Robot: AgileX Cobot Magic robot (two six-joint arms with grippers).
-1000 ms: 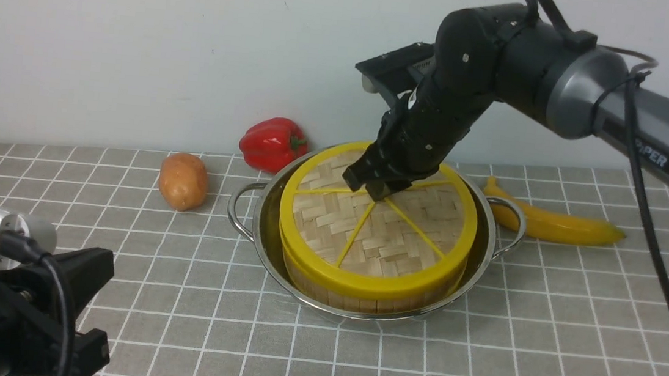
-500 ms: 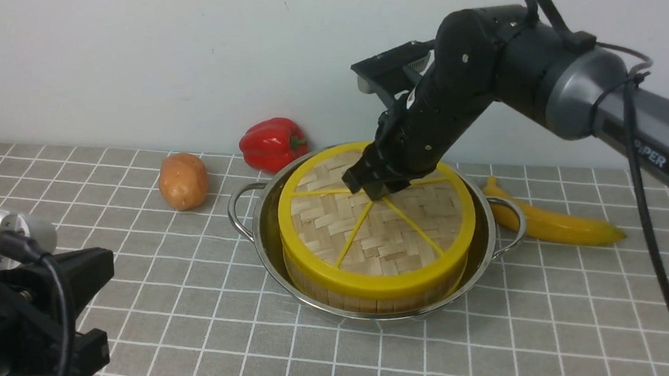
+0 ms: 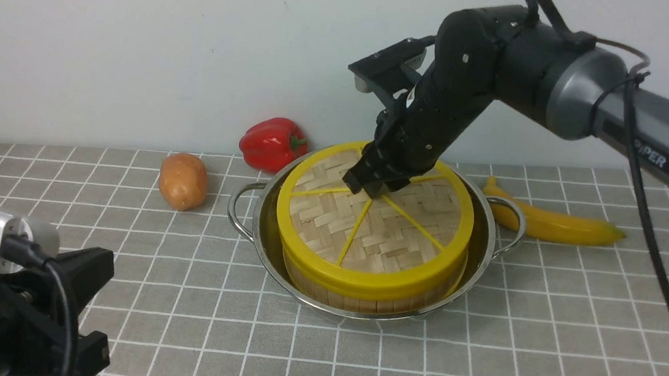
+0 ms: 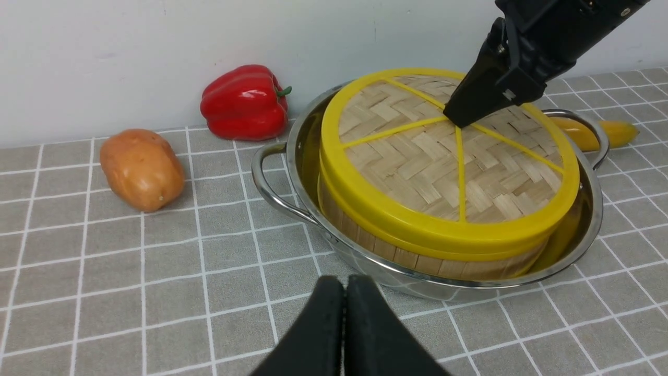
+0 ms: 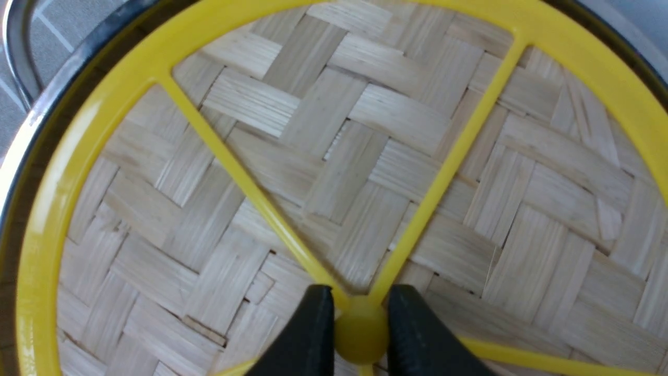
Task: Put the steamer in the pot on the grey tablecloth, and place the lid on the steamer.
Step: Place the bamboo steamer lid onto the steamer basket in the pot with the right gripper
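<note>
The shiny pot [image 3: 492, 228] stands on the grey tablecloth [image 3: 541, 331]. The steamer [image 3: 360, 301] sits inside it, only its wooden-strip wall showing. The woven lid [image 3: 384, 242] with its yellow rim covers the steamer. My right gripper [image 3: 371, 188] reaches down from above onto the lid's middle. In the right wrist view that gripper [image 5: 360, 313] is shut on the small yellow hub [image 5: 361, 339], one finger on each side. My left gripper [image 4: 344, 292] is shut with nothing in it, high over the cloth in front of the pot.
A red pepper [image 3: 271, 143] and a potato [image 3: 183, 181] lie behind and left of the pot. A banana [image 3: 552, 224] lies behind the pot's right handle. A pale wall closes off the back.
The right wrist has tipped a little and the lid has slid slightly left on the steamer. The left arm has barely moved.
</note>
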